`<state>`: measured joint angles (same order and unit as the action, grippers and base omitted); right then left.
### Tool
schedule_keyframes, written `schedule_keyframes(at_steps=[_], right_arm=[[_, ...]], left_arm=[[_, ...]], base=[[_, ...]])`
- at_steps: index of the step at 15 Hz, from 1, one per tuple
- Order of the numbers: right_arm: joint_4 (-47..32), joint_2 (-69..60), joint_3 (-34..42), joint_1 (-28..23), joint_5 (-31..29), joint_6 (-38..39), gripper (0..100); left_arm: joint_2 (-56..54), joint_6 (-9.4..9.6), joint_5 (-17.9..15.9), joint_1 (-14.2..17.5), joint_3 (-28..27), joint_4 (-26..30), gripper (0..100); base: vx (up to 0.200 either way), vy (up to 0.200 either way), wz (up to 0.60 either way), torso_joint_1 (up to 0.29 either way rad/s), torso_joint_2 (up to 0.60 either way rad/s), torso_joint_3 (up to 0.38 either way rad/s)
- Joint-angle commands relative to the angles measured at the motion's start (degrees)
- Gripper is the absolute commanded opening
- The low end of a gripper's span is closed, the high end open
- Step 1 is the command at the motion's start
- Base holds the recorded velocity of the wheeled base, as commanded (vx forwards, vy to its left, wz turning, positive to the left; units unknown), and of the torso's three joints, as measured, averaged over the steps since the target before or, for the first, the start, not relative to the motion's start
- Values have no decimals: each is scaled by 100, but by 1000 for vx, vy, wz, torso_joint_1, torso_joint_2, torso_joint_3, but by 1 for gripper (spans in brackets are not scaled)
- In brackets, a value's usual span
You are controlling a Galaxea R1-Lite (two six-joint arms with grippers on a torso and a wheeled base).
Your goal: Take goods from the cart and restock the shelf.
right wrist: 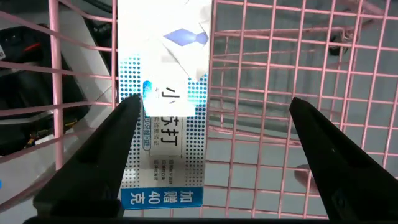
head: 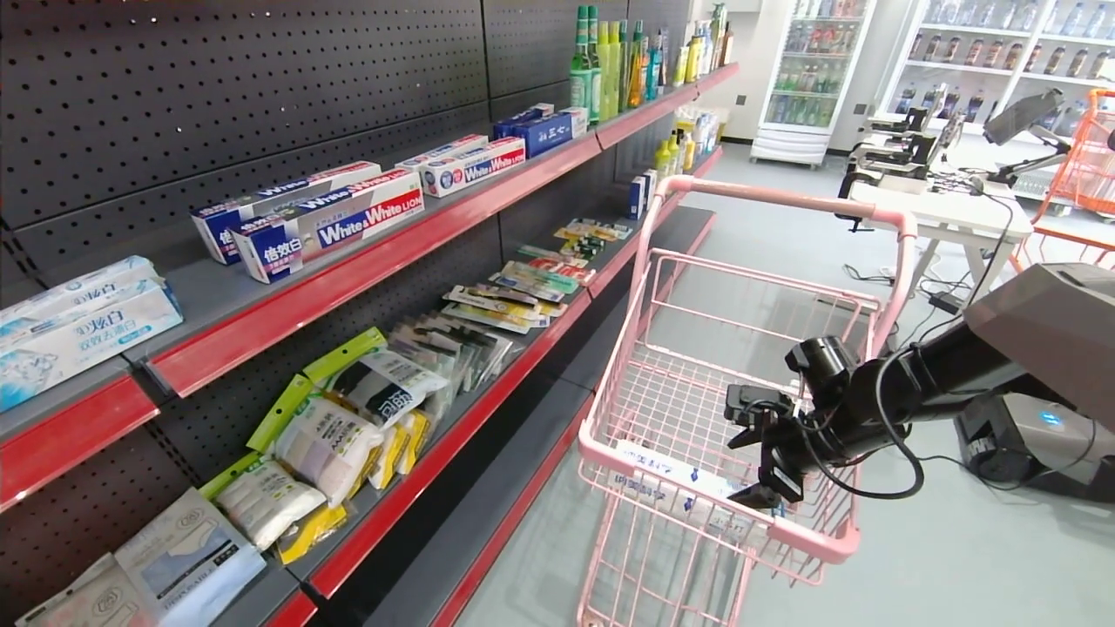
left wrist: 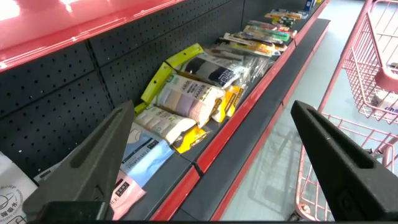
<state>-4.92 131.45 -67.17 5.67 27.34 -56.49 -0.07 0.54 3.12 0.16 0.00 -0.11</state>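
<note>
- Right hand (head: 760, 477), spread wide, hangs over a white-and-blue cardboard box (right wrist: 168, 143) at the pink wire cart's (head: 784, 198) near edge, likely to grasp it.
- Left hand (left wrist: 212, 109), also wide, faces the red-edged shelf (left wrist: 249, 115).

A white-framed, glass-door drinks refrigerator (head: 806, 78) stands against the far wall, its shelves full of bottles. Just beside it, to the right, an open white shelving rack (head: 1002, 52) also carries rows of bottles. In front of these stands a white rectangular surface (head: 949, 216). Black equipment (head: 897, 144) sits at its far end, and a tilted grey flat screen on a jointed arm (head: 1023, 115) rises above its right side. Dark cables (head: 993, 252) hang from the edge of the surface to the pale grey floor (head: 958, 566), where a black power block (head: 945, 302) lies. An orange wire trolley (head: 1084, 161) stands at the right edge, behind the surface.
</note>
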Motion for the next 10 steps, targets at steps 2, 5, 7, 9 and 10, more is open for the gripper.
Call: schedule_keyframes(at_steps=[2,5,7,9,10], right_arm=[[-17,-23,-15,-31,34,-2,100],[-219,-383,46,-145,175,-2,100],[-738,-612,64,-101,351,-11,100],[-738,-594,125,31,351,-2,100],[-738,-550,134,119,342,-2,100]], left_arm=[[7,-1,4,2,0,-7,100],[7,-1,4,2,0,-7,100],[7,-1,4,2,0,-7,100],[7,-1,4,2,0,-7,100],[7,-1,4,2,0,2,100]], base=[[0,0,0,0,0,0],[0,0,0,0,0,0],[0,0,0,0,0,0],[0,0,0,0,0,0],[0,0,0,0,0,0]])
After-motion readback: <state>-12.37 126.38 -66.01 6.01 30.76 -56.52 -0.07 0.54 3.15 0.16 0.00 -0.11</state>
